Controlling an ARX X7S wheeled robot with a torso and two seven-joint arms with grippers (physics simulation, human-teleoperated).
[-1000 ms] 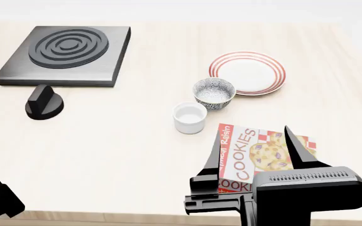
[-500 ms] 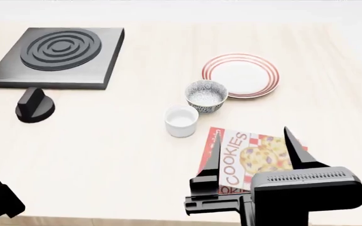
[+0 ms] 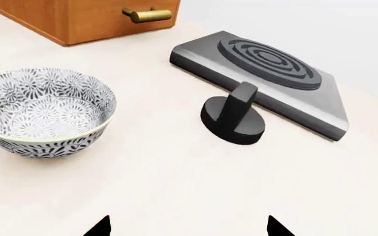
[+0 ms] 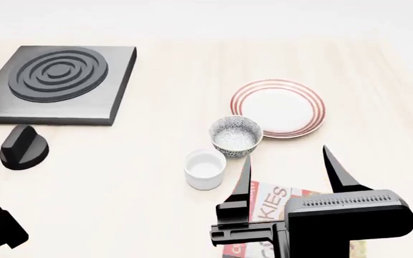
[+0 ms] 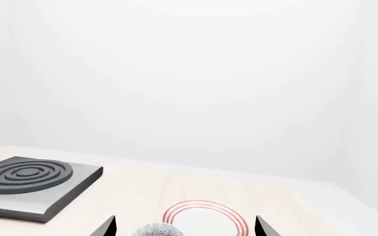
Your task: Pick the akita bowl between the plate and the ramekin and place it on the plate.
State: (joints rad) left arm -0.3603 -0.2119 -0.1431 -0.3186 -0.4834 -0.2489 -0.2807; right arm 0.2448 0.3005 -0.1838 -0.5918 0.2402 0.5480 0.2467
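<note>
The akita bowl point(image 4: 235, 135), speckled grey and white, stands on the table between the red-ringed plate point(image 4: 278, 107) and the plain white ramekin point(image 4: 205, 169). My right gripper point(image 4: 287, 161) is open and hangs just short of the bowl, nearer to me, with nothing between its fingers. The right wrist view shows the bowl's rim point(image 5: 157, 230) between the open fingertips of the right gripper point(image 5: 184, 227), and the plate point(image 5: 205, 219) beyond it. My left gripper point(image 3: 189, 228) is open and empty over bare table.
A cookie box point(image 4: 268, 207) lies under my right gripper. A black burner plate point(image 4: 52, 80) and a black knob point(image 4: 23, 148) sit at the left. The left wrist view shows another speckled bowl point(image 3: 45, 113), the knob point(image 3: 234, 115) and a wooden drawer point(image 3: 90, 17).
The head view has shifted. The plate, bowl and ramekin sit lower in it, closer to my right gripper. The gripper now covers more of the cookie box.
</note>
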